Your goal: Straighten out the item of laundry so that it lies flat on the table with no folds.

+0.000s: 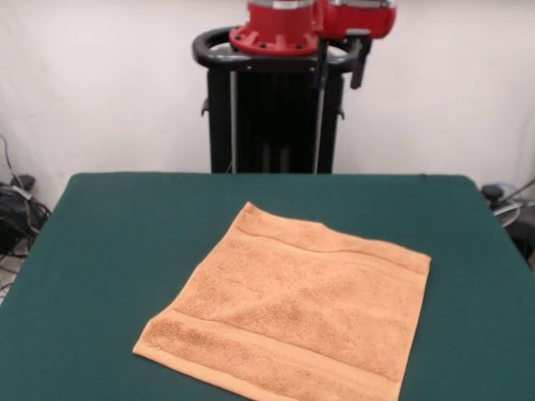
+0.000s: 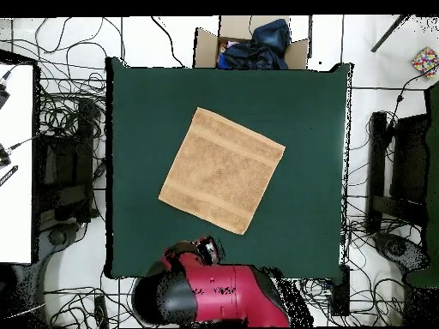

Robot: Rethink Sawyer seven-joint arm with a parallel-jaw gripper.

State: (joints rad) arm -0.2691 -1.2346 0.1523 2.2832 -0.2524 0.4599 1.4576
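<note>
Looking across the table (image 1: pixel 100 242), you see the towel (image 1: pixel 292 313) spread open on the dark green top, turned at an angle so one corner points toward the pedestal (image 1: pixel 276 117). Both woven bands show as flat stripes near opposite edges, and the cloth lies smooth with no folded corner. From overhead, the towel sits near the table's middle, well clear of every edge. The red arm (image 2: pixel 219 296) is drawn back over its base; the gripper is wide open, and nothing touches the towel.
</note>
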